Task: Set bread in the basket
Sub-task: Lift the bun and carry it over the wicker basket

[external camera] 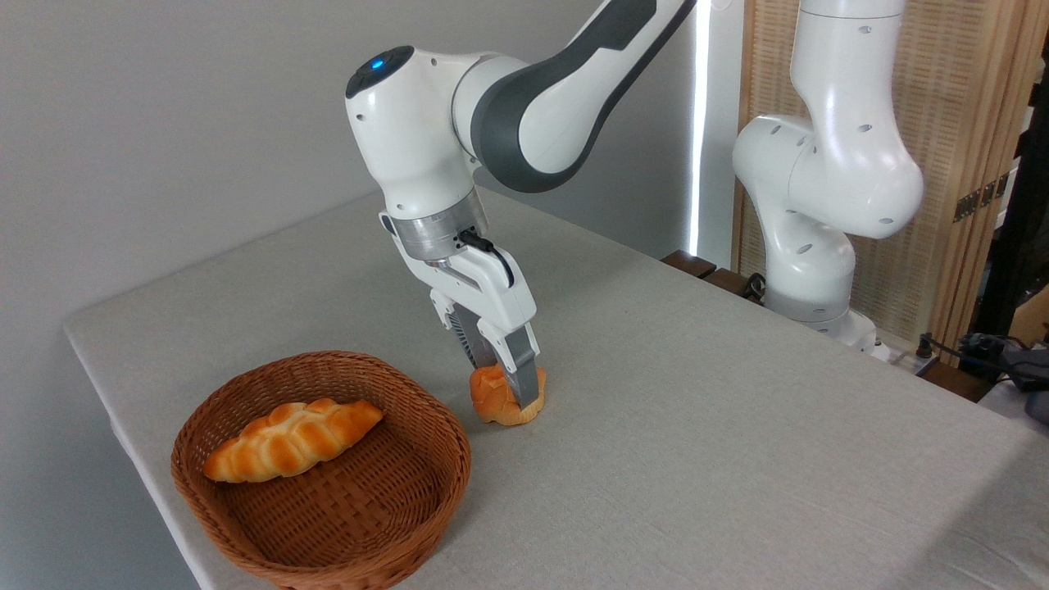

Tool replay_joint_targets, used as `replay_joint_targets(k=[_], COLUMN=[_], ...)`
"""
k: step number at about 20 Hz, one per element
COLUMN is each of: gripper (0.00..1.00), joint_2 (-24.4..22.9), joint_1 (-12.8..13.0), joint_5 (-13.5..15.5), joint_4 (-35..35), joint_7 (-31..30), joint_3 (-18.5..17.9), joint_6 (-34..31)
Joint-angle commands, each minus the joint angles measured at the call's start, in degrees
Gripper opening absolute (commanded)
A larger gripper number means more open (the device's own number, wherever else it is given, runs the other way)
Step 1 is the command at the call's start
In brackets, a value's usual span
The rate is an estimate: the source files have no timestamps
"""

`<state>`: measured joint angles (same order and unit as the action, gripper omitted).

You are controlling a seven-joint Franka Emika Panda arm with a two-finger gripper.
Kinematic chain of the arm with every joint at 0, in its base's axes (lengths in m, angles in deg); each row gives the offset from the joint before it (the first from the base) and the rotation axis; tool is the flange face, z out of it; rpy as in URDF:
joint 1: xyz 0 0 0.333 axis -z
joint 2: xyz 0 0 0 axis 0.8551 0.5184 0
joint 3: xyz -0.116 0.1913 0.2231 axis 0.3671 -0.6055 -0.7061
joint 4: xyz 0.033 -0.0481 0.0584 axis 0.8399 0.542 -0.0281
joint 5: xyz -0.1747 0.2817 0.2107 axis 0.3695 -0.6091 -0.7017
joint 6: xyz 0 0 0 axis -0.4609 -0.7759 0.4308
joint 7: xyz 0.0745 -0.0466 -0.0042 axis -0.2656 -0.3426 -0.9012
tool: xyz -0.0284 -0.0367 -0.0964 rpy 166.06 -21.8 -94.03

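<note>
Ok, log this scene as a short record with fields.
bun: on the table, just right of the basket, outside it
gripper: down at the bun, jaws on either side of it; firm grip cannot be told
basket: front left of the table
loaf: lying in the basket
task: bun not yet in the basket

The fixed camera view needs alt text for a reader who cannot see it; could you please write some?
A white robot arm's claw straddles a small orange bun on a grey table, beside a wicker basket holding a braided loaf.
</note>
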<state>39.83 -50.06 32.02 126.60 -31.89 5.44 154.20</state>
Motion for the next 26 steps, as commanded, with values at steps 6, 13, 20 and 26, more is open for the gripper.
replay_joint_targets(k=[6, 13, 20, 26], gripper=[0.48, 0.48, 0.48, 0.48], joint_2=[-0.2, -2.0, -3.5, -3.7], joint_1=[0.3, 0.4, 0.5, 0.3], joint_5=[-0.8, 0.3, 3.3, 7.8], joint_4=[0.2, -1.8, -8.5, -13.9], joint_7=[0.8, 0.8, 3.7, 4.4], joint_3=[-0.6, -0.6, -0.5, -2.5], joint_6=[0.4, 0.0, -7.1, -6.6])
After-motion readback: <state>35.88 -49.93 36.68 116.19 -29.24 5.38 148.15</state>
